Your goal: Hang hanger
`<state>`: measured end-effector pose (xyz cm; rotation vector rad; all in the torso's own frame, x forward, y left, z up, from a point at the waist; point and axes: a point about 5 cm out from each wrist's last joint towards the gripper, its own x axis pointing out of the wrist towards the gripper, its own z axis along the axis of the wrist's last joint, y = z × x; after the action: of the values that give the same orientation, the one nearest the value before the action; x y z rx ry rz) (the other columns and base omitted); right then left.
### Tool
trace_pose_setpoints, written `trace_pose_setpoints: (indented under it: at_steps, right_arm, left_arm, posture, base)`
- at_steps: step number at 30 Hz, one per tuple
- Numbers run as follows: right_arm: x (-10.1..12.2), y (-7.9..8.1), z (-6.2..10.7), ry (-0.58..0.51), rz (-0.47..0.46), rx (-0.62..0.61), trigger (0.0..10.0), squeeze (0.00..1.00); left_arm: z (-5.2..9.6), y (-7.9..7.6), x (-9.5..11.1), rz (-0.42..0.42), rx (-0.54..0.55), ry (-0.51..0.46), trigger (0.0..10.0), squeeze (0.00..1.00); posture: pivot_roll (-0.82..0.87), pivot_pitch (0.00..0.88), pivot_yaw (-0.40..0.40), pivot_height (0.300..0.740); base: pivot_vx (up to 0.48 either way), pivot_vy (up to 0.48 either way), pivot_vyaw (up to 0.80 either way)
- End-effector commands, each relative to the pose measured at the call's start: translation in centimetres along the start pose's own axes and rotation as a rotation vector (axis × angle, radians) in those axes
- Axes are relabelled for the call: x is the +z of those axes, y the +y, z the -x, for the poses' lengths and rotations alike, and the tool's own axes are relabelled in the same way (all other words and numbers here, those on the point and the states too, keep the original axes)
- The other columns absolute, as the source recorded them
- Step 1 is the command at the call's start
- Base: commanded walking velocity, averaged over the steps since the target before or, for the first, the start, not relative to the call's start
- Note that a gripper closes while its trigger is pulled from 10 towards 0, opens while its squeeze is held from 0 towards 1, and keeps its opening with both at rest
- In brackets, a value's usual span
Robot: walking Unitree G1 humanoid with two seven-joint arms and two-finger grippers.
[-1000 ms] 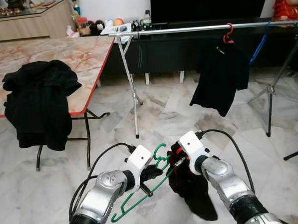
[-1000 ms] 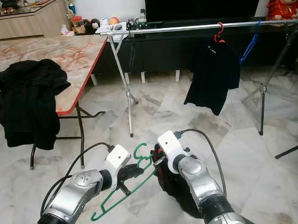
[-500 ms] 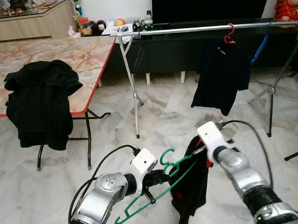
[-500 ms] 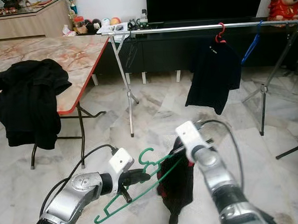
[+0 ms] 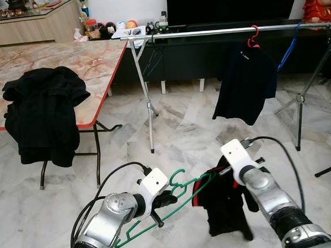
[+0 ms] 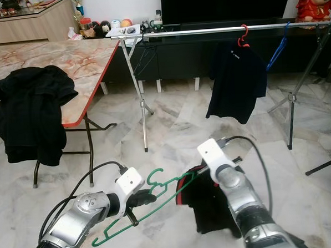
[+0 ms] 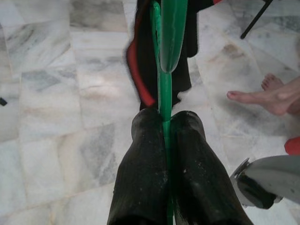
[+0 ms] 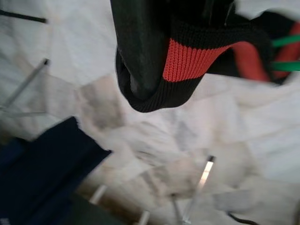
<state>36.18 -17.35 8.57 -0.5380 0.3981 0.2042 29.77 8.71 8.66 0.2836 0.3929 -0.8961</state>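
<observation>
While the left gripper point(image 5: 168, 197) stays clenched on the green hanger point(image 5: 159, 213), the right gripper point(image 5: 232, 173), grasping the black shirt point(image 5: 228, 209), has shifted it beside the hanger, well short of the rail point(image 5: 216, 31).

I can read no text, label or number; a small white mark on the hanging black shirt point(image 5: 245, 89) stays illegible.

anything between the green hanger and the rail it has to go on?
Nothing visible. The green hanger, clamped in the left gripper with a black garment held by the right gripper, faces open marble floor up to the rail. The rail's left stretch holds only a dark empty hanger; a black shirt hangs further right.
</observation>
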Motion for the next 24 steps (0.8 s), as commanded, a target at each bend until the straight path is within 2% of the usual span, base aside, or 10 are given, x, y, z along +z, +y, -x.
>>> trace_pose_setpoints:
  at_steps: [1,4,7,11,14,16,19,22,23,24]
  right_arm:
    - [0.8,0.9,0.0,-0.036,-0.011,0.058,10.0,0.0]
    - [0.9,1.7,-0.1,-0.04,0.002,0.111,10.0,0.0]
    - [0.9,2.3,-0.1,-0.044,0.008,0.138,10.0,0.0]
    - [0.6,2.4,-0.1,-0.036,0.025,0.145,10.0,0.0]
    - [0.7,2.6,0.0,-0.037,0.062,0.19,10.0,0.0]
    - [0.7,2.3,-0.1,-0.034,0.056,0.159,10.0,0.0]
    - [0.6,2.0,-0.2,-0.024,0.06,0.14,10.0,0.0]
    - [0.6,1.4,-0.3,-0.017,0.054,0.112,10.0,0.0]
    - [0.7,1.3,-0.2,-0.02,0.052,0.113,10.0,0.0]
    - [0.7,1.3,-0.2,-0.02,0.052,0.113,10.0,0.0]
  left_arm:
    - [-0.1,0.2,0.3,-0.02,0.027,-0.006,10.0,0.0]
    - [-0.2,0.4,0.5,-0.004,0.048,-0.025,10.0,0.0]
    - [-0.2,0.2,1.0,0.026,0.021,-0.063,10.0,0.0]
    - [0.0,-0.3,1.3,0.04,-0.045,-0.085,10.0,0.0]
    - [0.3,-1.4,1.3,0.039,-0.147,-0.095,10.0,0.0]
    - [0.3,-1.7,1.4,0.035,-0.167,-0.093,10.0,0.0]
    - [0.3,-1.7,1.3,0.027,-0.172,-0.086,10.0,0.0]
    - [0.1,-1.2,1.1,0.001,-0.116,-0.062,10.0,0.0]
    - [0.0,-0.3,0.8,-0.003,-0.036,-0.036,10.0,0.0]
    - [0.0,-0.3,0.8,-0.003,-0.036,-0.036,10.0,0.0]
  posture:
    - [0.11,0.063,0.056,0.74]
    - [0.11,0.063,0.056,0.74]
    - [0.11,0.063,0.056,0.74]
    - [0.11,0.059,0.054,0.74]
    - [0.11,0.058,0.055,0.74]
    - [0.11,0.055,0.054,0.74]
    - [0.12,0.055,0.053,0.74]
    - [0.12,0.054,0.053,0.74]
    - [0.12,0.054,0.053,0.74]
    - [0.12,0.054,0.053,0.74]
  base:
    - [0.0,0.0,0.0]
    - [0.0,0.0,0.0]
    - [0.0,0.0,0.0]
    - [0.0,0.0,0.0]
    - [0.0,0.0,0.0]
    - [0.0,0.0,0.0]
    - [0.0,0.0,0.0]
    - [0.0,0.0,0.0]
    - [0.0,0.0,0.0]
    - [0.0,0.0,0.0]
